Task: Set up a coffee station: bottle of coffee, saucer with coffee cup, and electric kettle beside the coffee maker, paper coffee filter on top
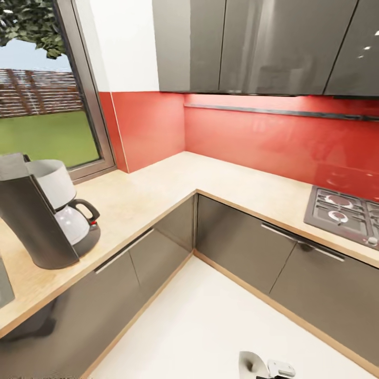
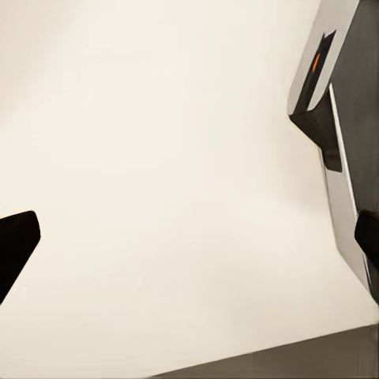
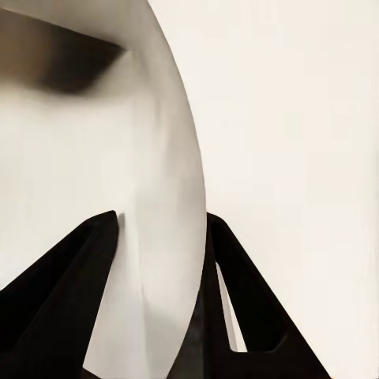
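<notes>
The coffee maker (image 1: 45, 210) stands upright at nine o'clock on the tabletop (image 1: 152, 195), carafe handle pointing toward four o'clock; no writing is legible. The right jaws (image 3: 162, 237) clamp a white rounded object (image 3: 95, 158). The left jaws (image 2: 189, 245) are spread wide above the pale floor (image 2: 174, 158).

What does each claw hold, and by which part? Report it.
Right claw pinches a white rounded thing, likely the cup or saucer, at its edge. Left claw is open, holding nothing.
</notes>
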You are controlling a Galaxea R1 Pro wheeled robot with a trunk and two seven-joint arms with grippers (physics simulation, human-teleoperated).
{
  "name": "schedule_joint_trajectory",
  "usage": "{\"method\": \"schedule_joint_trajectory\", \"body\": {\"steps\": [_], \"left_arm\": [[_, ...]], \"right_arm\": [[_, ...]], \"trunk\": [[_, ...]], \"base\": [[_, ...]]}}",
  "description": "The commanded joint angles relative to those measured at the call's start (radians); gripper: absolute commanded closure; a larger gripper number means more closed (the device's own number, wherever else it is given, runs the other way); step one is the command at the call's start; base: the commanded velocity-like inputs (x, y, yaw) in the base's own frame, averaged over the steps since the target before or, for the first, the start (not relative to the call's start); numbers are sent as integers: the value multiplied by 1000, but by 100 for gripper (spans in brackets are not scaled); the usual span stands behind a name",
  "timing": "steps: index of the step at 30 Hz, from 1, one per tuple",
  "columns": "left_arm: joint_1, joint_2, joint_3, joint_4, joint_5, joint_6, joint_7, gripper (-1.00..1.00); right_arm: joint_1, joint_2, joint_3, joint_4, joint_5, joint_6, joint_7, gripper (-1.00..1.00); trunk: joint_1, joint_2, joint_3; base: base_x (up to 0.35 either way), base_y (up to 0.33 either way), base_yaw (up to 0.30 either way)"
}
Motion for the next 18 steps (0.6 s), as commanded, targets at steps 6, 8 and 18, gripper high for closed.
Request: {"method": "schedule_joint_trajectory", "body": {"steps": [6, 8, 18], "left_arm": [[0, 0, 0, 1, 10, -5, 0, -100], [0, 0, 0, 1, 10, -5, 0, -100], [0, 0, 0, 1, 11, -6, 0, -100]], "right_arm": [[0, 0, -4, -2, -7, 4, -2, 100], [0, 0, -4, -2, -7, 4, -2, 100], [0, 0, -4, -3, -7, 4, -2, 100]], "trunk": [[0, -1, 5], [0, -1, 7], [0, -1, 18]], "base": [[37, -95, 223], [2, -7, 223], [0, -1, 217]]}}
